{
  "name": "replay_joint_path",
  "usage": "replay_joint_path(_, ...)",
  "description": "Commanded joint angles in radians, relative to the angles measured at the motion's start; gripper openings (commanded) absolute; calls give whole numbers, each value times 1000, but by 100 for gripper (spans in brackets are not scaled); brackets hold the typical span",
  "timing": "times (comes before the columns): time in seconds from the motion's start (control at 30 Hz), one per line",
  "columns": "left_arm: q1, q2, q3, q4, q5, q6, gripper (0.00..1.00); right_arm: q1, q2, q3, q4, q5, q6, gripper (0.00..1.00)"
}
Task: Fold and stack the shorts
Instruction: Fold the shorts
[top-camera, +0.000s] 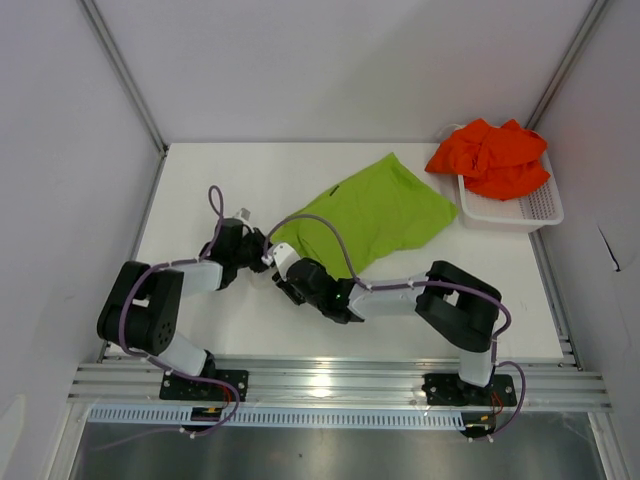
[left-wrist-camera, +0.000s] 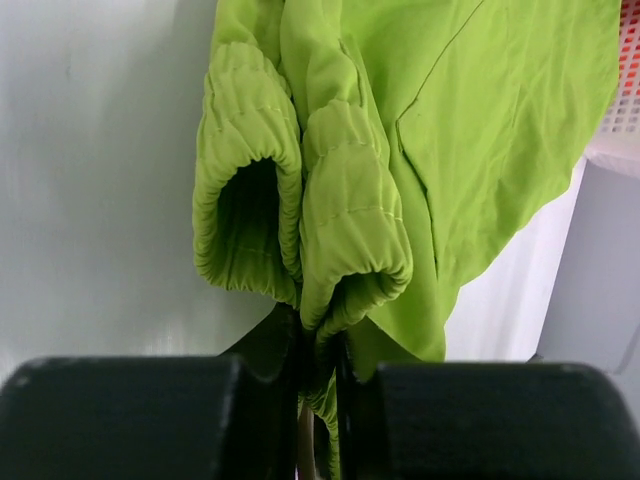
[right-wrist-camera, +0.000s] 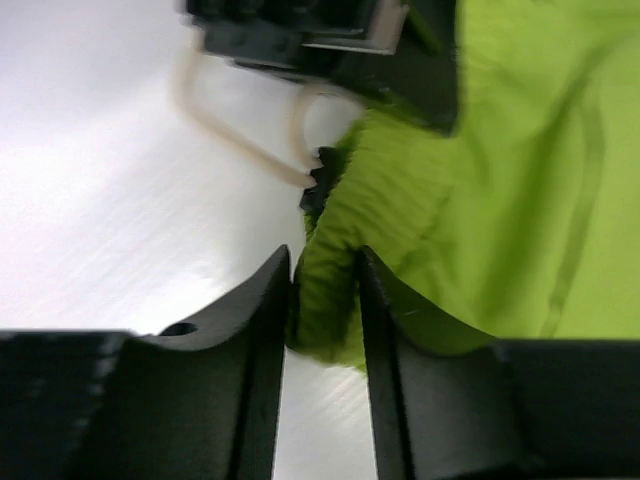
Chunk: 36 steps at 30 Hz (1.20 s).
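Lime green fabric shorts (left-wrist-camera: 470, 150), soft and gathered at the elastic waistband, are pinched in the black left gripper (left-wrist-camera: 320, 350), whose jaws are pressed together on a fold of that band. Just beside it, the right gripper (right-wrist-camera: 325, 290) has the edge of the same band between its jaws, which stand a little apart. I cannot tell whether they clamp the cloth or merely flank it.

From the two grippers the shorts spread flat across the middle of the white table (top-camera: 200, 180) toward its far right. At the table's far right corner the bright orange-red crumpled shorts (top-camera: 490, 155) are heaped in the white plastic mesh basket (top-camera: 512, 222), well apart from both arms.

The step in hand looks like squaring the green pair for a fold. To do it well, each gripper should hold one end of the waistband and draw it taut and low over the table. That way the legs lie smooth and the edges meet without bunching.
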Motion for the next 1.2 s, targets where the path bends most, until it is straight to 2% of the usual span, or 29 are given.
replay_joint_path(0.0, 21, 21, 88, -16, 34, 70, 9, -102, -98, 60, -38, -307, 184, 38)
replay_joint_path(0.03, 27, 27, 102, -34, 44, 82, 0, -139, -127, 55, -34, -356, 228, 38)
replay_joint_path(0.07, 38, 30, 107, -39, 70, 107, 0, -179, -139, 42, -21, -424, 314, 38)
replay_joint_path(0.1, 42, 35, 124, -45, 83, 122, 0, -266, -142, 44, -23, -574, 355, 38)
replay_joint_path(0.13, 45, 40, 133, -56, 96, 140, 0, -309, -138, 58, -33, -659, 391, 38)
replay_joint_path(0.2, 50, 63, 173, -121, 123, 197, 0, -418, -95, 145, -113, -887, 481, 37)
replay_joint_path(0.27, 48, 67, 185, -163, 135, 237, 0, -472, -20, 287, -295, -1068, 497, 33)
replay_joint_path(0.33, 48, 64, 199, -181, 146, 263, 0, -521, 32, 380, -461, -1164, 462, 26)
replay_joint_path(0.37, 48, 60, 198, -195, 152, 268, 0, -532, 83, 469, -633, -1210, 389, 23)
replay_joint_path(0.43, 48, 57, 198, -209, 158, 285, 0, -550, 129, 544, -818, -1215, 325, 0)
replay_joint_path(0.5, 48, 46, 207, -237, 146, 303, 0, -566, 192, 604, -854, -1249, 313, 0)
replay_joint_path(0.57, 48, 37, 213, -269, 132, 319, 0, -589, 251, 672, -973, -1318, 282, 0)
replay_joint_path(0.6, 48, 23, 223, -302, 111, 326, 0, -593, 317, 761, -1030, -1321, 225, 0)
replay_joint_path(0.63, 48, 18, 228, -339, 94, 338, 0, -598, 360, 825, -1114, -1306, 189, 0)
replay_joint_path(0.67, 48, 11, 233, -355, 77, 343, 0, -610, 405, 891, -1285, -1295, 146, 0)
replay_joint_path(0.7, 48, -5, 231, -381, 48, 345, 0, -618, 490, 1008, -1360, -1295, 56, 0)
replay_joint_path(0.73, 50, -9, 230, -387, 32, 345, 0, -623, 528, 1055, -1471, -1280, 26, 0)
replay_joint_path(0.83, 48, -14, 231, -401, 0, 346, 0, -639, 656, 1219, -1607, -1179, -46, 0)
replay_joint_path(0.9, 50, -9, 247, -422, -18, 354, 0, -652, 733, 1291, -1669, -1198, -92, 2)
replay_joint_path(1.03, 50, 20, 285, -457, -69, 371, 0, -684, 788, 1281, -1704, -1223, -164, 11)
replay_joint_path(1.1, 50, 37, 337, -481, -94, 386, 0, -699, 813, 1256, -1689, -1195, -150, 13)
replay_joint_path(1.17, 52, 66, 398, -517, -113, 395, 0, -707, 862, 1238, -1698, -1201, -132, 11)
